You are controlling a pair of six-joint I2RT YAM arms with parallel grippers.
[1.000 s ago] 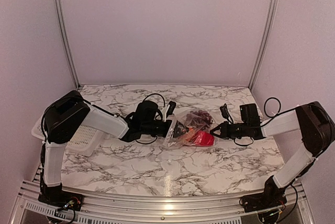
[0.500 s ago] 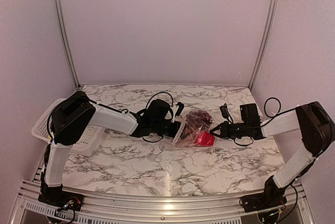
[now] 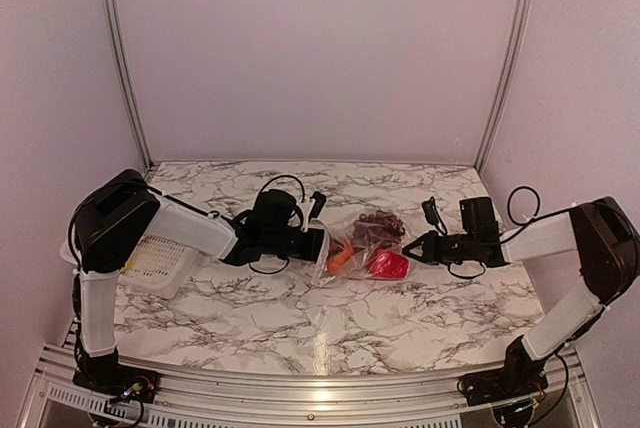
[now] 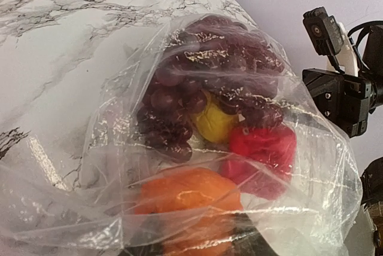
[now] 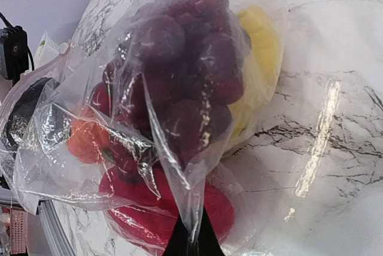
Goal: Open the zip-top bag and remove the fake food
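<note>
Our left end effector [image 3: 322,244] is at the open mouth of the zip-top bag [image 3: 362,248], on the side of the bag that faces the left edge of the worktop [image 3: 300,320]. In the left wrist view its dark fingers show at the bottom, one on each side of the orange piece [image 4: 185,196], with loose clear plastic all around them. We cannot tell if they squeeze the orange piece or only sit beside it.

Our right end effector [image 3: 412,246] is on the other side of the bag, the side that faces the right edge. Its fingertips [image 5: 191,241] are pressed together on a fold of the clear plastic, so it holds the bag.

The bag lies near the middle of the worktop, between the two end effectors. The fake food is inside it. The red piece [image 3: 386,265] is closest to the near edge. The orange piece is beside it, close to the bag's mouth. The yellow piece [image 4: 212,121] is tucked in the middle. The dark purple grape bunch [image 3: 378,228] is toward the far edge.

A white basket [image 3: 160,260] sits at the left edge of the worktop, partly under our left arm.
</note>
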